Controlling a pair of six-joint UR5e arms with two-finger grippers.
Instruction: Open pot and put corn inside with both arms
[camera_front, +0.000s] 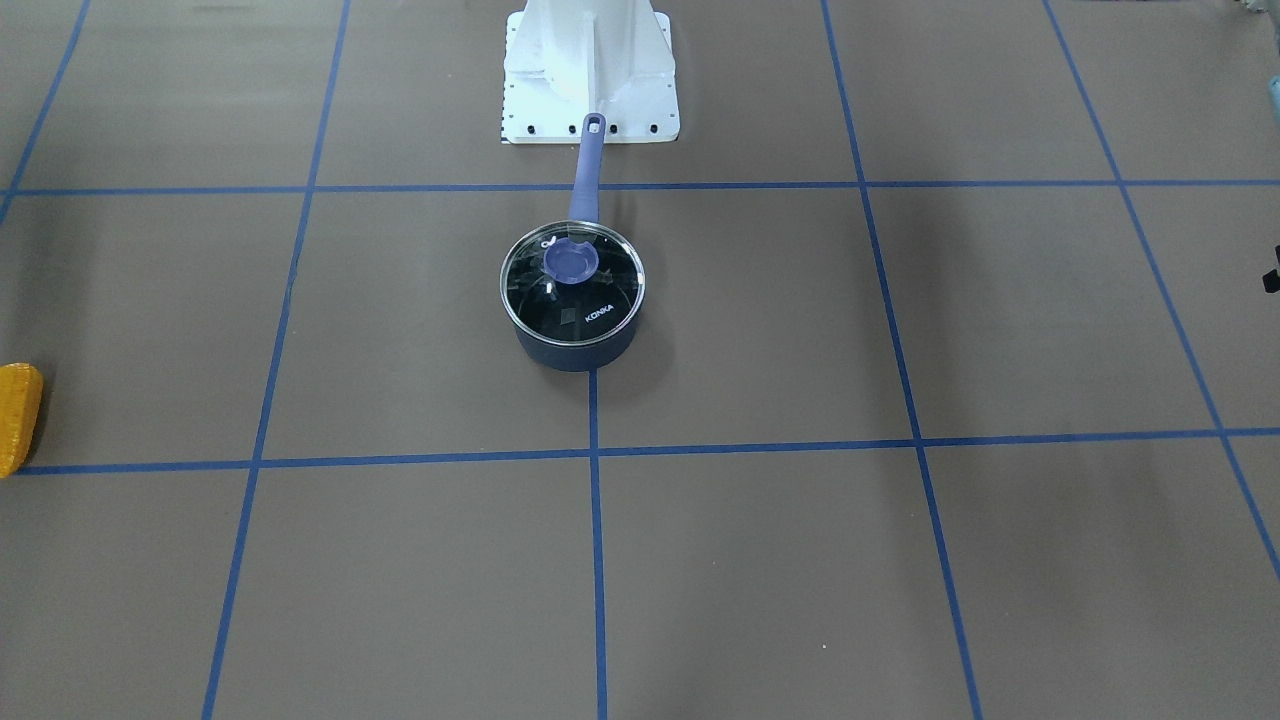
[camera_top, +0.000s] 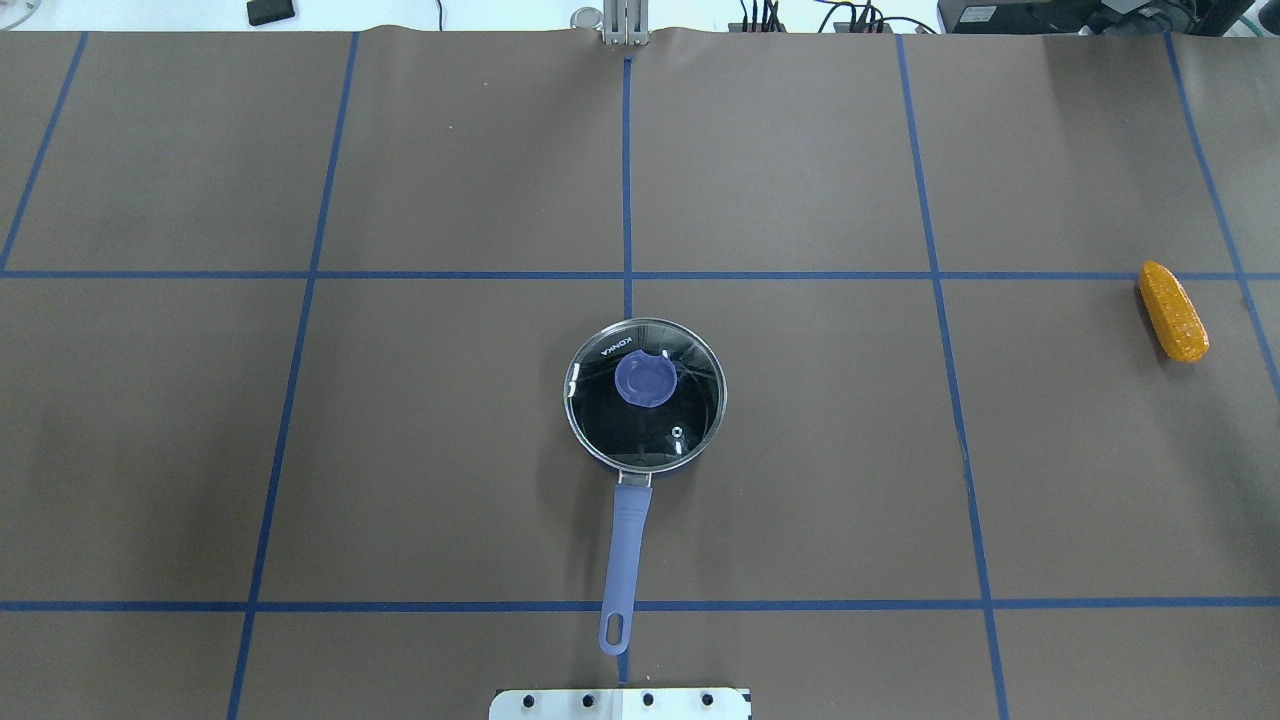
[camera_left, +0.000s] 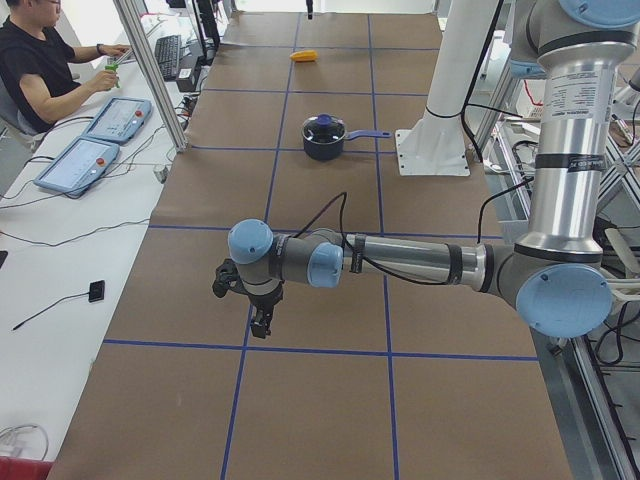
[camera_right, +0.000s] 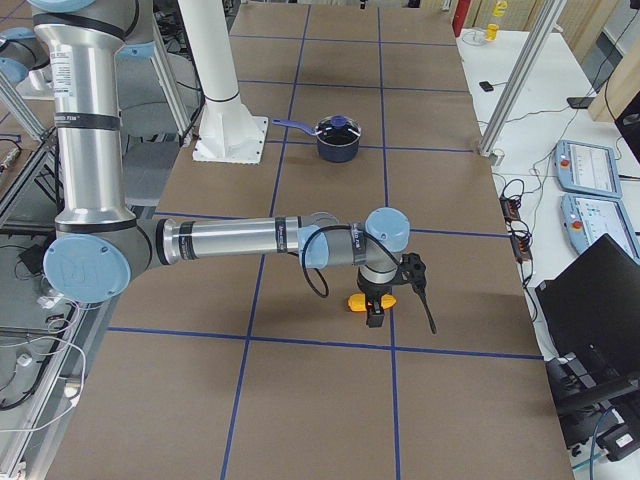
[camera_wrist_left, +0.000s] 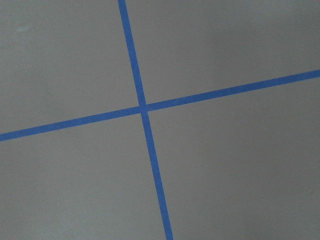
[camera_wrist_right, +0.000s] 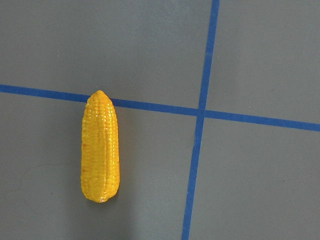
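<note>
Stage of the task: no step is completed. Nearest the robot's edge of the tabletop, the white base (camera_top: 620, 703) is seen. Just beyond it the lavender handle (camera_top: 628, 540) is pointed toward that edge, and the pot (camera_front: 575, 352) is set upright at the middle of the table (camera_top: 450, 450). The glass lid (camera_top: 690, 410) is seated on its rim, and the purple knob (camera_top: 645, 380) is untouched. Slightly farther out, close to the table's right end, the corn (camera_top: 1172, 310) is laid flat beside a tape crossing. The right gripper (camera_right: 378, 305), carried by the right arm (camera_right: 230, 240), is held near the cob but is not closed on it. At the opposite end, the left gripper (camera_left: 260, 322) on the left arm (camera_left: 400, 260) is held over bare table, well apart from the pot. Lid removal, grasping of the corn and its placement inside are all left to do. Both grippers' fingers are spread, though neither wrist view shows them. The pot's interior is obscured by reflections in the lid. The cob is cut off by the frame in the front-facing view and partly hidden behind the gripper in the right-end view.
</note>
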